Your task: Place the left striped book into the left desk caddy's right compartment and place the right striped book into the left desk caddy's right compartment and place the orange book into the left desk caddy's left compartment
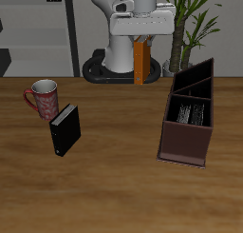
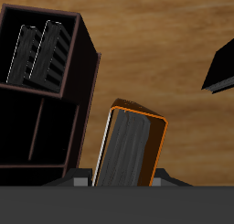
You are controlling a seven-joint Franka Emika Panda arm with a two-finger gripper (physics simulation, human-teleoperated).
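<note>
Gripper (image 1: 141, 37) pinches orange book (image 1: 141, 62) upright, high behind table (image 1: 114, 180). Wrist view shows both striped books (image 2: 37, 52) clearly inside left desk caddy (image 1: 169, 132).

End effector (image 1: 141, 39) holds orange book (image 1: 141, 62) upright.

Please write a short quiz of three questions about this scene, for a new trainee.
1. True or false: the orange book is lying flat on the table.
2. Where are the two striped books now? A) beside the mug B) inside the desk caddy C) in the claw
3. Fill in: the plain book standing beside the mug is ____ in colour.

Key:
1. False; the claw holds it in the air.
2. B
3. black; see the black book.
</note>
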